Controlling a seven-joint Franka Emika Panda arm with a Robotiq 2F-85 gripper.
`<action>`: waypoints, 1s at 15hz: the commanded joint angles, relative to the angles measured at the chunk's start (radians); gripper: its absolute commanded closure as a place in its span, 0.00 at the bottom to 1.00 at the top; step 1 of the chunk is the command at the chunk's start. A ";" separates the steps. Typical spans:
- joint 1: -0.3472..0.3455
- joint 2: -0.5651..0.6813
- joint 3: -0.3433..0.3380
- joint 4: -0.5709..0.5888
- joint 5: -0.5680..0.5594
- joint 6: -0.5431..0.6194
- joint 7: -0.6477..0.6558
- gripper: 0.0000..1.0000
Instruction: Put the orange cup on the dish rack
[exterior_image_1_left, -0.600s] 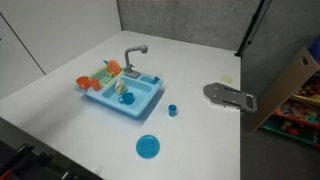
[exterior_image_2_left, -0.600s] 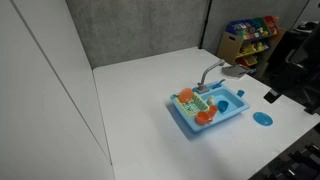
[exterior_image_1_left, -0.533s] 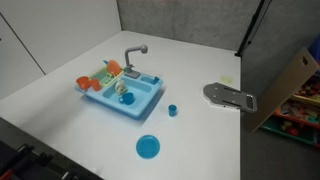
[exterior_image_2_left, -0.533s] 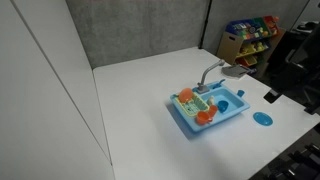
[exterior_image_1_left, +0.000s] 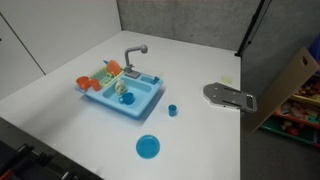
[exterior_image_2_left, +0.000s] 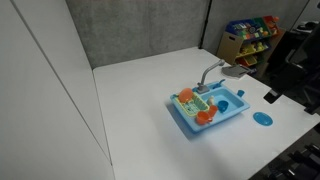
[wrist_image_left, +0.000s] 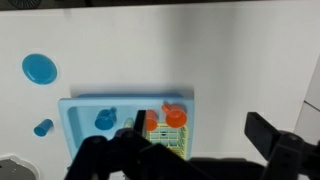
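The orange cup (exterior_image_1_left: 84, 84) sits on the dish rack (exterior_image_1_left: 100, 73) at the sink's (exterior_image_1_left: 133, 112) end; fingers (wrist_image_left: 268, 135) spread, empty, above it.

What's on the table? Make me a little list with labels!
table: white
toy sink: blue, with a grey faucet
rack: yellow-green, at one end of the sink
orange pieces: three at the rack; too small to tell which is the cup
next to the sink: small blue cup, blue plate
claw: open, empty, up above the sink
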 joint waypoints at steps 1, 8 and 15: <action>-0.004 0.053 -0.003 0.052 -0.030 -0.034 0.010 0.00; -0.027 0.185 -0.004 0.184 -0.098 -0.119 0.028 0.00; -0.037 0.326 -0.027 0.287 -0.158 -0.112 0.024 0.00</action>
